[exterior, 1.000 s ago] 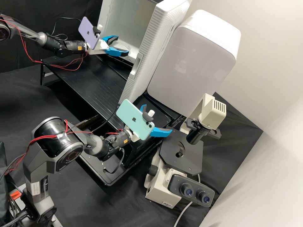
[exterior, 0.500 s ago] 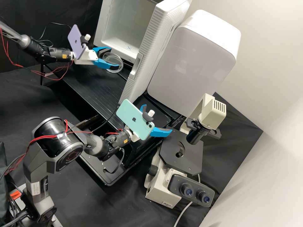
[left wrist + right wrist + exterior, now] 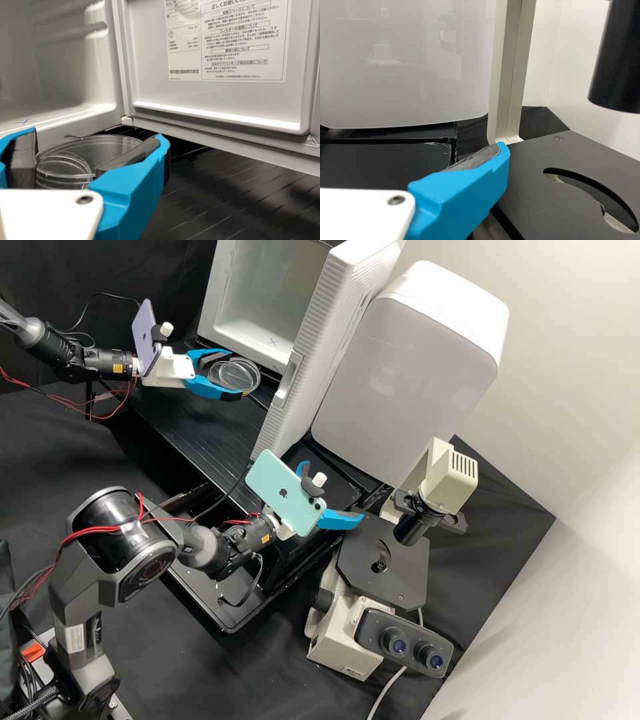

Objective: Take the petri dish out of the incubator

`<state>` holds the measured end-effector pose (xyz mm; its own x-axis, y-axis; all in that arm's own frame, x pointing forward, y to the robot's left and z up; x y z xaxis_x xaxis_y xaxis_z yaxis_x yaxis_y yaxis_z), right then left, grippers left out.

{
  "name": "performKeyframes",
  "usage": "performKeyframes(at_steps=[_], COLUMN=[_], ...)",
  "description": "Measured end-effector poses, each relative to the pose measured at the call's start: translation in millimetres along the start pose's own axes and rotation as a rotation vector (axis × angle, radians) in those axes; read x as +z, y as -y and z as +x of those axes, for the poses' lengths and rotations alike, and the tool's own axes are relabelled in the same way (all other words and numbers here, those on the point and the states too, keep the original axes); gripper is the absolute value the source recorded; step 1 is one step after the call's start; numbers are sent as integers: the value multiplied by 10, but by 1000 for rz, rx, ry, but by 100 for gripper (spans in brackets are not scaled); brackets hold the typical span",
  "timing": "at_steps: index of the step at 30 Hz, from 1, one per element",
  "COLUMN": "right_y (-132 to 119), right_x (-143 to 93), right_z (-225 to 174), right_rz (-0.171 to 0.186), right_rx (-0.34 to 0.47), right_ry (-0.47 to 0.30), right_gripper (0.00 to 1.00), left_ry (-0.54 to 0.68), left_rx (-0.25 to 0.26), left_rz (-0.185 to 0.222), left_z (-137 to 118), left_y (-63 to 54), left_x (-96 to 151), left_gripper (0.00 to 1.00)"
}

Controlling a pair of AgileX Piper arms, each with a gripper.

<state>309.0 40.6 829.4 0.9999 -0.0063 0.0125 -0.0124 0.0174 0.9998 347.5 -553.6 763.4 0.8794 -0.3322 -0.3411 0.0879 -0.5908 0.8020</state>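
Blue fingers of the left gripper (image 3: 223, 377) close around a clear petri dish (image 3: 235, 374) in the high view, gripping it at its sides. The dish sits outside the white incubator (image 3: 257, 300), just in front of the open chamber and over the black ribbed platform (image 3: 200, 427); whether it touches the platform cannot be told. The incubator door (image 3: 327, 340) stands swung wide open. Nearer the camera, the right gripper (image 3: 333, 501) has its fingers spread apart and holds nothing, beside the black stage of a white microscope (image 3: 377, 627). A second rounded white cabinet (image 3: 413, 367) stands between the door and the microscope.

From the left wrist camera, the petri dish (image 3: 75, 167) is a round, transparent, lidded shape held between the grey pads (image 3: 22, 157) of the left gripper (image 3: 87, 150). Behind it lie the incubator's white inner floor (image 3: 60, 112) and the inside of the door (image 3: 220, 75), which carries a printed label.

From the right wrist camera, one of the right gripper's blue fingers (image 3: 465, 182) hangs free next to the microscope stage (image 3: 560, 185), with the frosted white cabinet front (image 3: 405, 65) beyond.
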Motion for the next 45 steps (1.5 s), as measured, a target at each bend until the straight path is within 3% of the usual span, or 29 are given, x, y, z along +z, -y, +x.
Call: performKeyframes(at_steps=[9, 14, 22, 27, 45], right_y=[0, 0, 0, 0, 0], right_x=[0, 0, 0, 0, 0], right_z=[0, 0, 0, 0, 0], right_rz=[0, 0, 0, 0, 0], right_rx=[0, 0, 0, 0, 0], right_ry=[0, 0, 0, 0, 0], right_gripper=[100, 100, 100, 100, 100], left_ry=[-17, -43, -89, -93, -170], left_rx=[8, 15, -16, -28, -3], left_rz=[-11, 7, 61, 64, 98], left_z=[0, 8, 99, 169, 268], left_y=[-7, 6, 166, 227, 192], left_x=[-16, -45, -133, -163, -353], left_gripper=[0, 0, 0, 0, 0])
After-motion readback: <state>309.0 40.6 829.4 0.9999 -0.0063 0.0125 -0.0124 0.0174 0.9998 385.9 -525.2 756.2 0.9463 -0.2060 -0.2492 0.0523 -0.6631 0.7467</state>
